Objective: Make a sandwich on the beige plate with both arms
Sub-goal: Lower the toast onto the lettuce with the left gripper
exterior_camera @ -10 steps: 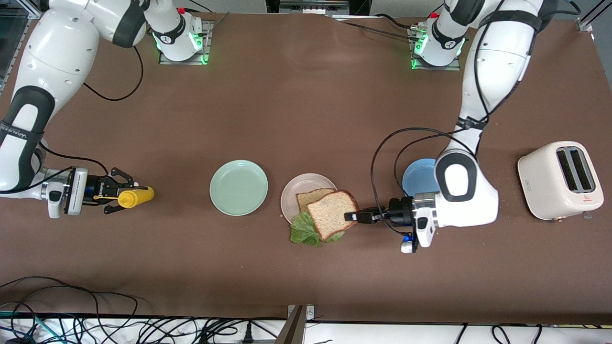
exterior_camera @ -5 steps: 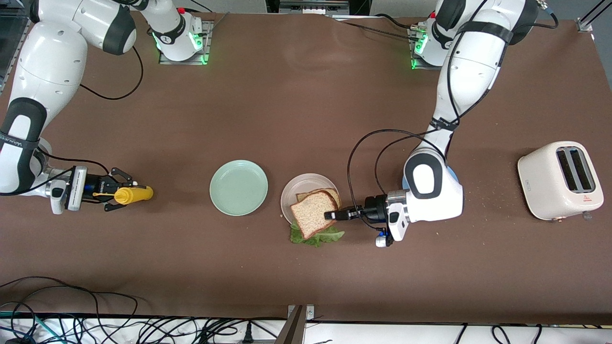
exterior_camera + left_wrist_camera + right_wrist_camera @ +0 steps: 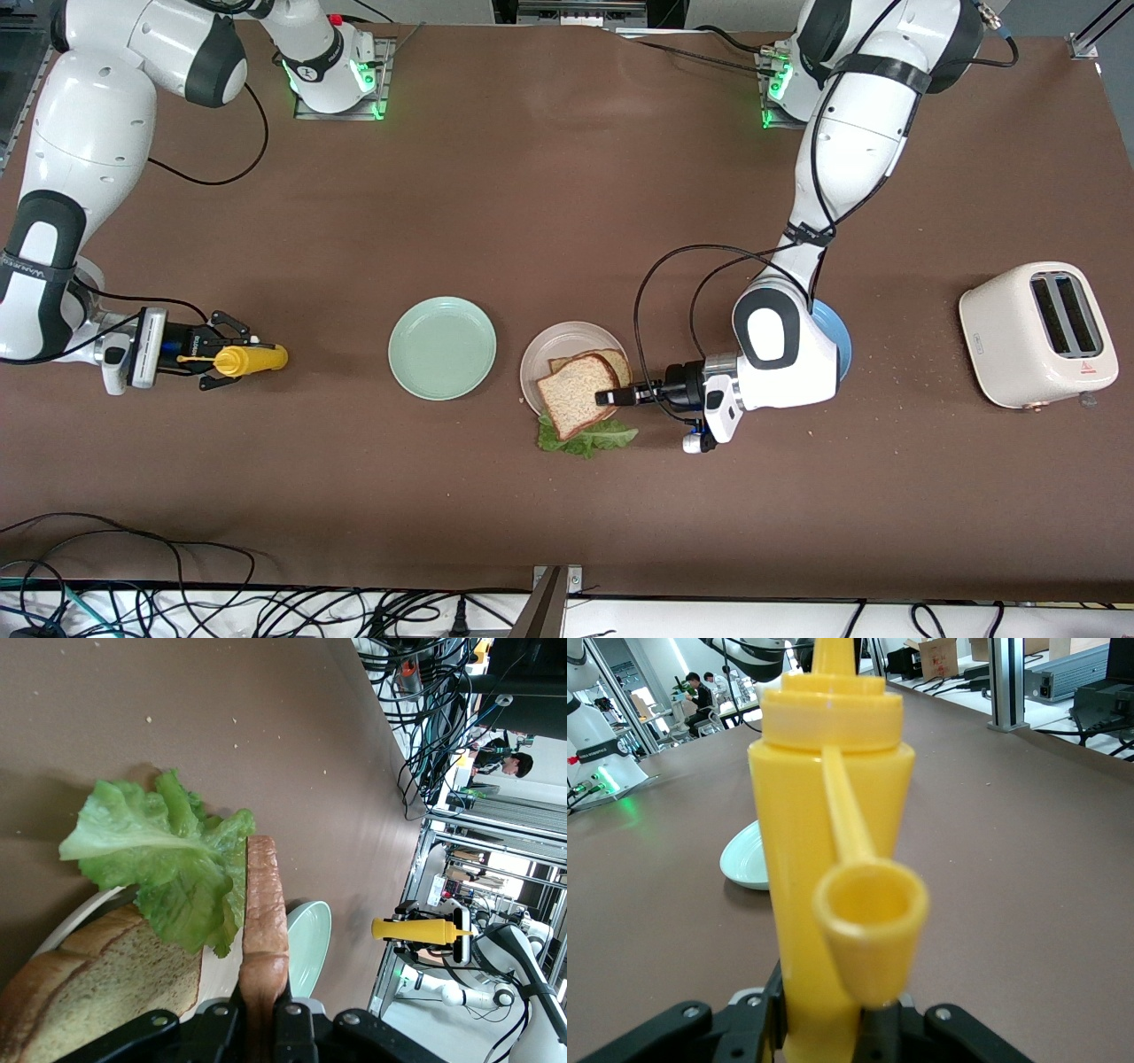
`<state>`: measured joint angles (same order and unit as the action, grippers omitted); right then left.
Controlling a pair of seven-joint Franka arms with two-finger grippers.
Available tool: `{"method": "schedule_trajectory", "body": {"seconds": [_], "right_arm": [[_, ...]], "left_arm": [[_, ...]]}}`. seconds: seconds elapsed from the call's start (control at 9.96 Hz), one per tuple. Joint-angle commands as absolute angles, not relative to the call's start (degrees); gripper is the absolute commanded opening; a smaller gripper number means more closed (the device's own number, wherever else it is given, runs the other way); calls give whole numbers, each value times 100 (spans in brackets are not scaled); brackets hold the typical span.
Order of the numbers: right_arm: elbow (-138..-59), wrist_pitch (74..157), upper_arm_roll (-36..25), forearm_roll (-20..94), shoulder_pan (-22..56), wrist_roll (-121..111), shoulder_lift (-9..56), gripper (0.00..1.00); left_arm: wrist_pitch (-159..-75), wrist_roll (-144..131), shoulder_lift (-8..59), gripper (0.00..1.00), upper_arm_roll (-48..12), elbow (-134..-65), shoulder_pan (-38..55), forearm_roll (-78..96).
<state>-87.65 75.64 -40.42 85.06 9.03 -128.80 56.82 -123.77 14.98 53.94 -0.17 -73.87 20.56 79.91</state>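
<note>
The beige plate (image 3: 567, 330) carries one brown bread slice (image 3: 613, 361) and a green lettuce leaf (image 3: 586, 439) that hangs over its rim onto the table. My left gripper (image 3: 611, 397) is shut on the crust of a second bread slice (image 3: 569, 403), held over the lettuce and the plate. In the left wrist view that held slice (image 3: 263, 904) is seen edge-on between the fingers, beside the lettuce (image 3: 164, 850) and the lower slice (image 3: 97, 988). My right gripper (image 3: 215, 361) is shut on a yellow squeeze bottle (image 3: 252, 359) low over the table at the right arm's end.
A mint green plate (image 3: 442, 347) lies beside the beige plate, toward the right arm's end. A blue plate (image 3: 840, 337) is partly hidden under the left arm. A cream toaster (image 3: 1036, 332) stands at the left arm's end. Cables run along the table's near edge.
My left gripper has shifted the bread slice a little toward the right arm's end, more squarely over the lettuce and lower slice. The right arm has lowered the bottle.
</note>
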Motion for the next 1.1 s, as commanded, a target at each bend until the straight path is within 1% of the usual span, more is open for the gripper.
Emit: {"method": "schedule_trajectory", "body": {"seconds": [0.0,0.1,0.2,0.3,0.5,0.7,0.8,0.9,1.0], "right_arm": [[-8719,7471,-3981,8709,791,-13287,5809,0],[-8710,7479,-3981,8701,800,-13472,5844,0],[-8719,7506,-3894,8710,782,-13622,5888,0],[-8710,7523,-3772,8710,678,-13727,5932,0],[-8710,7646,-3482,8710,440,-13939,6011,0],[-8701,7655,-3454,8701,413,-13948,6038,0],[-8701,7655,-3454,8701,413,-13940,6047,5],[-8701,7681,-3454,8701,413,-13939,6047,28],[-8701,7690,-3454,8701,413,-13939,6047,40]], "left_arm": [[-12428,1652,5414,0,44,-7339,2179,8227],[-12445,1661,5405,0,61,-7391,2188,8148],[-12437,1661,5405,32,88,-7461,2180,7939],[-12445,1644,5397,99,105,-7488,2136,7371],[-12437,1556,5291,100,123,-7672,2092,6909],[-12428,1460,5274,100,193,-7682,2092,6864],[-12428,1381,5265,100,219,-7682,2092,6864],[-12410,1275,5247,100,228,-7682,2083,6690],[-12367,1057,5177,100,229,-7682,2013,6462]]}}
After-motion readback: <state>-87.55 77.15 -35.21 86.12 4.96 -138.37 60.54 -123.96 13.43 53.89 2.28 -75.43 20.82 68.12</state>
